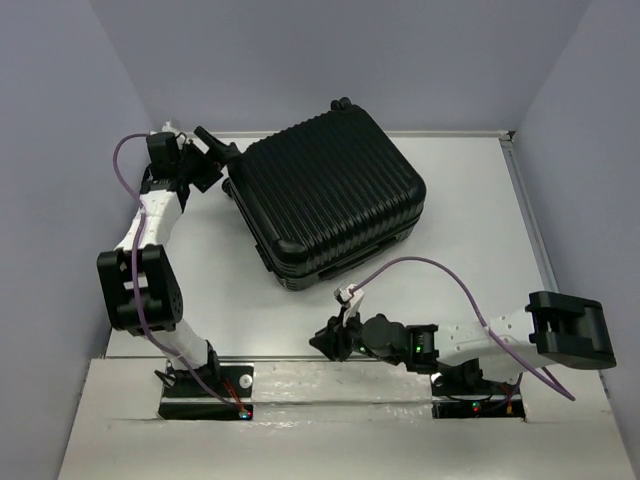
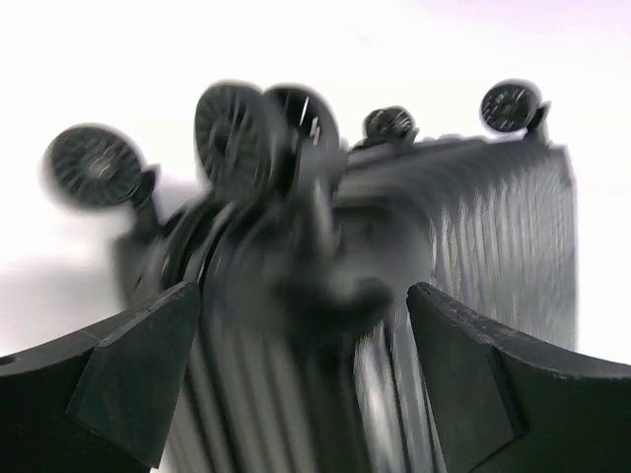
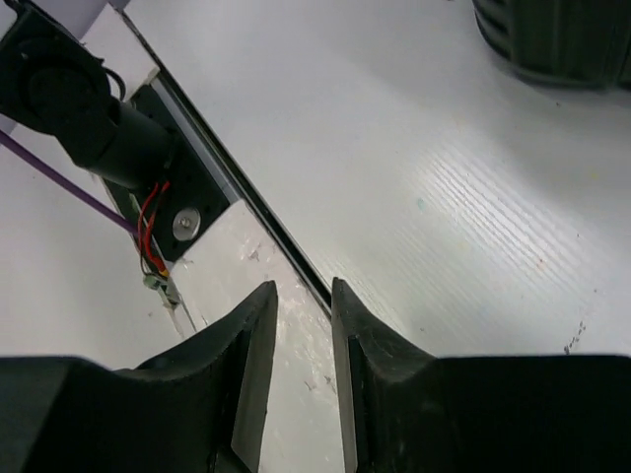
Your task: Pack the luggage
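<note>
Now L tool (image 2: 304, 315) wide, just beside luggage (image 1: 330, 195); R tool (image 3: 304, 291) narrow, well apart.

One black hard-shell suitcase (image 1: 330, 195) is counted on one white table (image 1: 470, 220). Four caster wheels (image 2: 94, 168), blurred, are made out on it. Two robot arms (image 1: 150, 290) are seen, with two pincers, the left pincer (image 1: 213, 147) and the right pincer (image 1: 330, 340), and two purple cables (image 1: 440, 268).

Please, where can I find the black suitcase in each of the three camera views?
Top view: the suitcase lies upper centre on the white table.
Left wrist: the suitcase, blurred, fills the centre, wheels on top.
Right wrist: only its corner, top right.
Shared landmark: the white table, in top and right wrist views.
</note>
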You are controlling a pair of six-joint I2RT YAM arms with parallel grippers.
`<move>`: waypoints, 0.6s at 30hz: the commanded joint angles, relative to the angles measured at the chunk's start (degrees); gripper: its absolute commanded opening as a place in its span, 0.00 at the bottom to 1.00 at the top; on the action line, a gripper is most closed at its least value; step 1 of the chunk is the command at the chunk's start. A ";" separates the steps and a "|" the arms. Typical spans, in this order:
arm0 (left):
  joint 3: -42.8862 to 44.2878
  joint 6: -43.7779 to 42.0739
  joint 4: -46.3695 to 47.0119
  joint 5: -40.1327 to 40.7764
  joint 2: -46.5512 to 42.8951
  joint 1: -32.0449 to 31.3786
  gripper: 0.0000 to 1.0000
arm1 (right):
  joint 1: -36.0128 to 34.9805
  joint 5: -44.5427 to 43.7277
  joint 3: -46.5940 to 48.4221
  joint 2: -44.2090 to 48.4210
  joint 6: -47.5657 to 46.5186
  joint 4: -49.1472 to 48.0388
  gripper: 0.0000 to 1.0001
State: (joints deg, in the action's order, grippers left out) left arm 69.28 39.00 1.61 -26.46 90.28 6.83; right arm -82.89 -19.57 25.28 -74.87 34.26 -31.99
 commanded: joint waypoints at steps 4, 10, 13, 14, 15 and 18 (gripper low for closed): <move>13.24 9.07 12.10 -7.47 11.84 -0.24 0.97 | -0.16 3.75 -2.78 2.01 4.06 0.87 0.37; 20.27 11.44 13.33 -7.56 20.10 -1.56 0.94 | -0.16 2.70 -4.27 1.39 5.90 -0.10 0.45; 22.65 13.72 14.74 -7.82 23.00 -2.00 0.89 | -0.16 -0.19 -3.83 2.18 6.87 2.45 0.59; 23.01 14.43 16.22 -8.17 23.88 -2.00 0.84 | -0.16 -0.99 -3.83 2.45 7.13 3.07 0.64; 23.53 15.48 16.84 -8.35 24.24 -2.17 0.80 | -0.16 -3.17 -3.75 2.97 7.48 4.90 0.66; 23.19 15.75 18.52 -8.00 24.07 -2.09 0.37 | 0.36 -6.87 -3.31 5.43 9.42 9.90 0.68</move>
State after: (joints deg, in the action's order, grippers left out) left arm 89.86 51.86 14.04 -31.20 115.98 4.93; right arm -82.89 -19.66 21.37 -72.93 40.93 -27.20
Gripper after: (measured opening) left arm 0.566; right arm 0.672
